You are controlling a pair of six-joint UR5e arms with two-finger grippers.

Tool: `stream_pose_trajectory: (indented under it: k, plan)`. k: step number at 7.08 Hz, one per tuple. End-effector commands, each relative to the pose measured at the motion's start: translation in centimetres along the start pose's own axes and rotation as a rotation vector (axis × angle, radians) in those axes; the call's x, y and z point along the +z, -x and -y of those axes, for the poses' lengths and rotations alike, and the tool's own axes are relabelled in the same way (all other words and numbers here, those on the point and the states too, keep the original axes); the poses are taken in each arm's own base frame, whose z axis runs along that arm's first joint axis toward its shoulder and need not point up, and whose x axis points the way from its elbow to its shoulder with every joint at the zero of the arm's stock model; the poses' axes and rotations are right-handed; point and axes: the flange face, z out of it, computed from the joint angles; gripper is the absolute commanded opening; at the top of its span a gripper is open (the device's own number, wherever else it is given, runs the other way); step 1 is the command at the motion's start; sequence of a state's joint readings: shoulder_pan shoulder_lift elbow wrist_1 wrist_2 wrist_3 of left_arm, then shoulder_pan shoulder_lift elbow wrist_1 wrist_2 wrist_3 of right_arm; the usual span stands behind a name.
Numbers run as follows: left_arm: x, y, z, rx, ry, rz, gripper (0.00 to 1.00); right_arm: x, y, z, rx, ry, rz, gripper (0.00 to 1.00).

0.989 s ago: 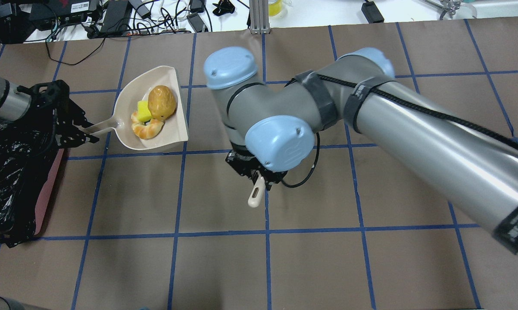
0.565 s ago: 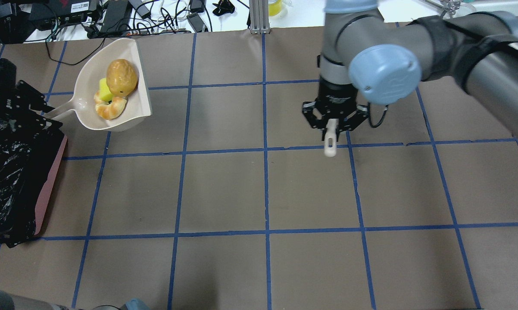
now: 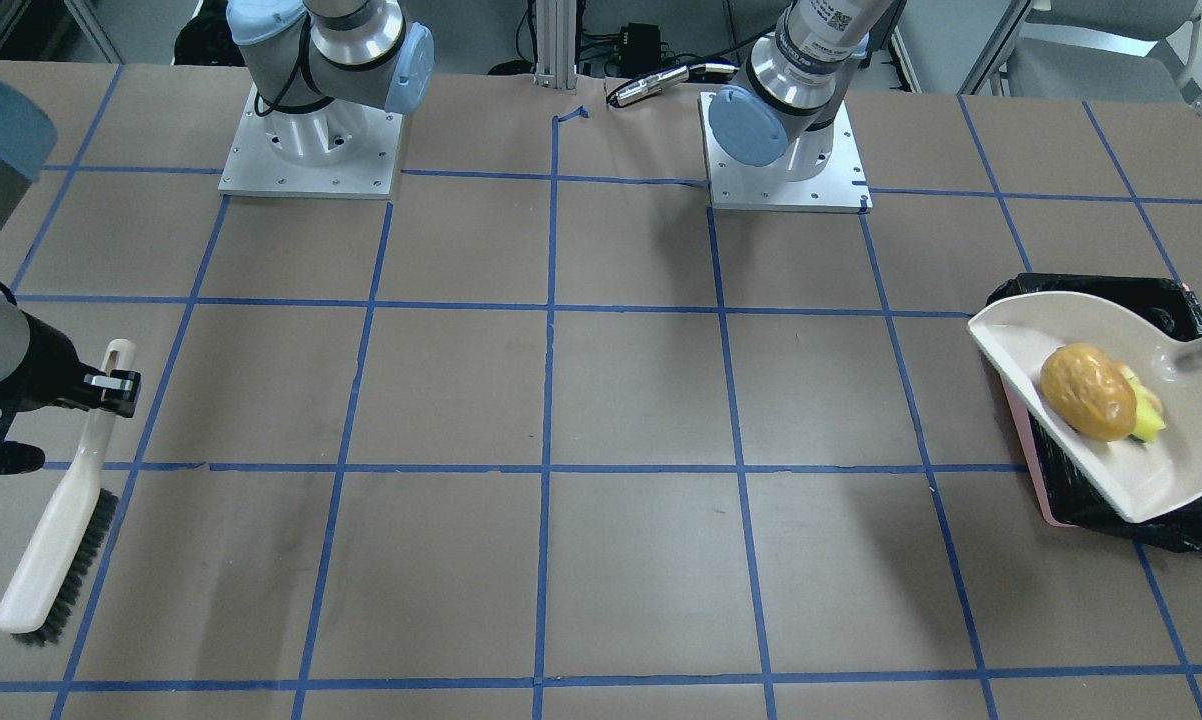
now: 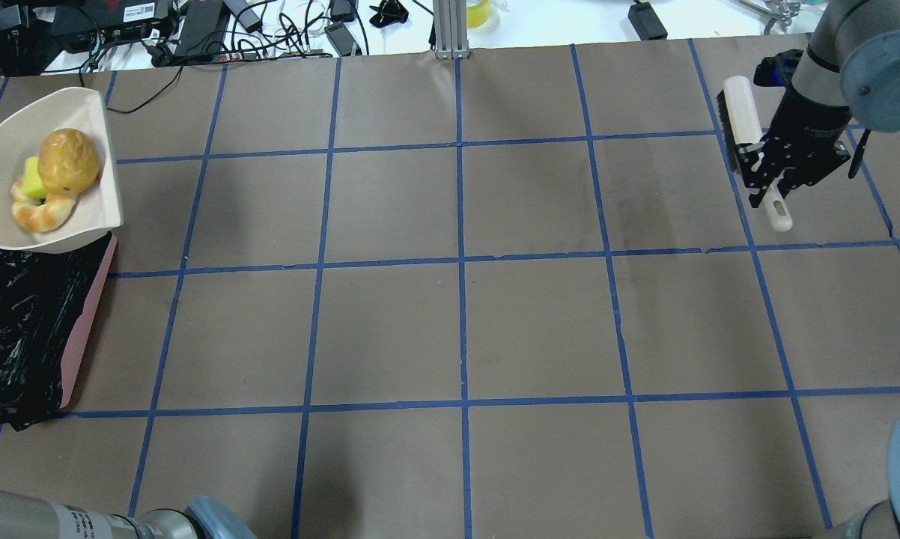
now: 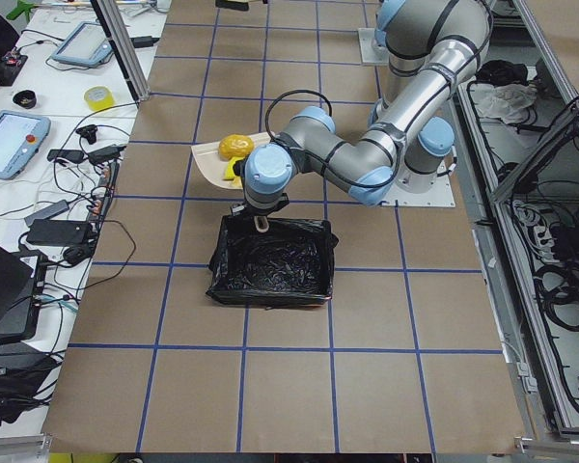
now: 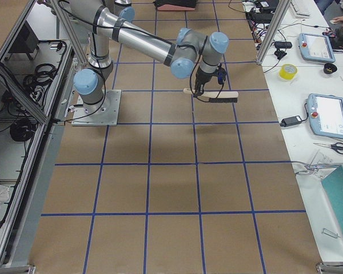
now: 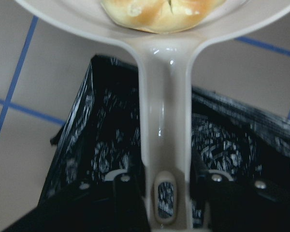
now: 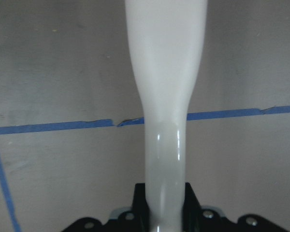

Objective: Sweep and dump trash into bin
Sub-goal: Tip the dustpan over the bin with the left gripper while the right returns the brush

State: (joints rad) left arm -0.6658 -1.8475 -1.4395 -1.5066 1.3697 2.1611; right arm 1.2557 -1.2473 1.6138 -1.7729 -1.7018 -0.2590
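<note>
Over the brown table [image 4: 457, 329] your left claw [image 7: 165, 193] grips the dustpan [image 4: 1, 150] of trash [image 4: 67, 161] by the bin [image 4: 16, 329]; your right claw [image 4: 776, 176] grips the brush [image 4: 742, 112].

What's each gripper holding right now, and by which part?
Left gripper: the dustpan, by the end of its handle. Right gripper: the brush, near the end of its handle.

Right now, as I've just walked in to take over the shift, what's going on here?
The left gripper holds a cream-white plastic dustpan by its handle at the edge of the black-lined pink bin; the pan carries a golden-orange roll, tan croissant and yellow wedge, undumped. The right gripper holds a white-handled brush aside.
</note>
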Motion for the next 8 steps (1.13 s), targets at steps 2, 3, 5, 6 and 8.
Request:
stream_pose_trajectory:
  k: [2, 3, 5, 6, 8]
  plan:
    - [-8.1, 0.4, -7.8, 0.050, 0.414, 0.049, 0.00, 5.5, -1.4, 3.3, -0.050, 0.027, -0.016, 0.00]
    - [-9.1, 0.6, -8.8, 0.109, 0.544, 0.057, 0.00, 5.7, -1.2, 3.6, -0.049, 0.016, 0.011, 0.00]
    - [-8.0, 0.5, -10.0, 0.175, 0.701, 0.003, 0.00, 6.0, -0.6, 3.8, -0.040, 0.008, 0.055, 0.00]
    - [-6.5, 1.8, -5.2, 0.231, 0.821, -0.057, 0.00, 6.1, -0.4, 3.9, -0.039, 0.002, 0.080, 0.00]
    - [-3.3, 2.2, 5.0, 0.339, 1.007, -0.152, 0.00, 6.3, -0.1, 3.8, -0.042, 0.016, 0.096, 0.00]
